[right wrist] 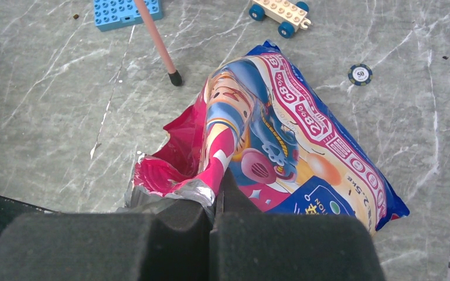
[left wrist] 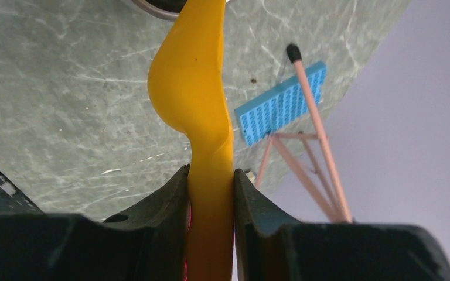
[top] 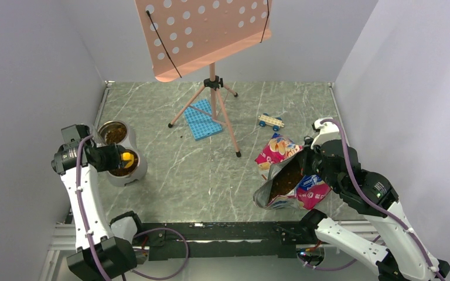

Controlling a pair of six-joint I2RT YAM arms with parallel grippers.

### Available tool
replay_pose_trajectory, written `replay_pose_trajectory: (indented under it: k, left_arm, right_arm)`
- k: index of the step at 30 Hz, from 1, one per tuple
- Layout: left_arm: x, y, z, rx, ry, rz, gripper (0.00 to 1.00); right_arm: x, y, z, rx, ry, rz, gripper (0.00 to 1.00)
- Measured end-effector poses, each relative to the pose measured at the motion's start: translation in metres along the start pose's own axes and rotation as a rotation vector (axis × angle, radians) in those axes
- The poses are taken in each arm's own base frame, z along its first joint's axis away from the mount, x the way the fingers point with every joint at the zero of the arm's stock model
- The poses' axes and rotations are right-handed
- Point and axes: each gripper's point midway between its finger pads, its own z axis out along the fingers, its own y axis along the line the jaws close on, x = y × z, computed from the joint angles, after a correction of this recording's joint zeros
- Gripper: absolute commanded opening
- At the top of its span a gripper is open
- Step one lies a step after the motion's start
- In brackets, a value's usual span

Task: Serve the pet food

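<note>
My left gripper [top: 110, 157] is shut on the handle of a yellow scoop [top: 128, 158], whose head hangs over the near metal bowl [top: 136, 174] of a grey double feeder. Brown pet food [top: 117, 171] lies in that bowl and in the far bowl [top: 115, 134]. In the left wrist view the fingers [left wrist: 211, 174] clamp the scoop handle [left wrist: 198, 99]. My right gripper [top: 308, 164] is shut on the torn rim of the pink-and-blue foil bag [top: 304, 188], holding it open; kibble [top: 285, 179] shows inside. In the right wrist view the gripper [right wrist: 219, 182] pinches the bag [right wrist: 281, 134].
A pink music stand [top: 205, 32] on a tripod stands at the back centre, a leg tip [right wrist: 176, 77] near the bag. A blue baseplate [top: 204, 119], a toy car [top: 270, 121] and a poker chip [right wrist: 360, 74] lie on the table. Walls close both sides.
</note>
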Motion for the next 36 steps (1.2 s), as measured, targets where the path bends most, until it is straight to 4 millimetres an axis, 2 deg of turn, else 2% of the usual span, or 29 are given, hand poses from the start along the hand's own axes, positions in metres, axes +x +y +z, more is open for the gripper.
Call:
replay_pose_trajectory:
  k: [4, 7, 11, 13, 16, 19, 22, 26, 29, 32, 36]
  left_arm:
    - [0.018, -0.003, 0.003, 0.082, 0.077, 0.213, 0.0]
    - [0.052, 0.009, 0.012, 0.131, 0.178, 0.428, 0.0]
    - [0.114, 0.041, 0.027, 0.196, 0.353, 0.723, 0.0]
    - [0.148, 0.065, 0.029, 0.218, 0.456, 0.862, 0.0]
    - [0.177, 0.094, 0.038, 0.253, 0.561, 0.996, 0.0]
    - [0.179, 0.103, 0.051, 0.234, 0.555, 1.062, 0.0]
    - [0.169, 0.091, 0.065, 0.239, 0.5, 1.103, 0.0]
    - [0.136, 0.06, 0.093, 0.236, 0.418, 1.086, 0.0]
    - [0.116, 0.053, 0.116, 0.199, 0.417, 1.088, 0.02]
    - [0.115, 0.052, 0.127, 0.176, 0.481, 1.142, 0.14]
    - [0.117, 0.052, 0.132, 0.177, 0.519, 1.199, 0.44]
  right_arm:
    - [0.0, 0.0, 0.001, 0.001, 0.001, -0.001, 0.0]
    - [0.0, 0.001, 0.001, 0.001, 0.002, -0.001, 0.0]
    - [-0.001, 0.001, 0.003, 0.002, 0.004, -0.002, 0.0]
    - [-0.001, 0.002, 0.004, 0.004, 0.008, -0.003, 0.0]
    - [-0.001, 0.002, 0.005, 0.008, 0.011, -0.004, 0.0]
    - [-0.003, 0.001, 0.004, 0.016, 0.01, 0.004, 0.0]
    - [-0.003, 0.0, 0.004, 0.024, 0.013, 0.014, 0.0]
    - [-0.002, 0.0, 0.004, 0.026, 0.015, 0.036, 0.0]
    - [-0.002, 0.001, 0.003, 0.028, 0.017, 0.051, 0.0]
    - [-0.001, 0.001, 0.004, 0.03, 0.019, 0.064, 0.0]
    - [-0.002, 0.002, 0.004, 0.034, 0.024, 0.074, 0.0]
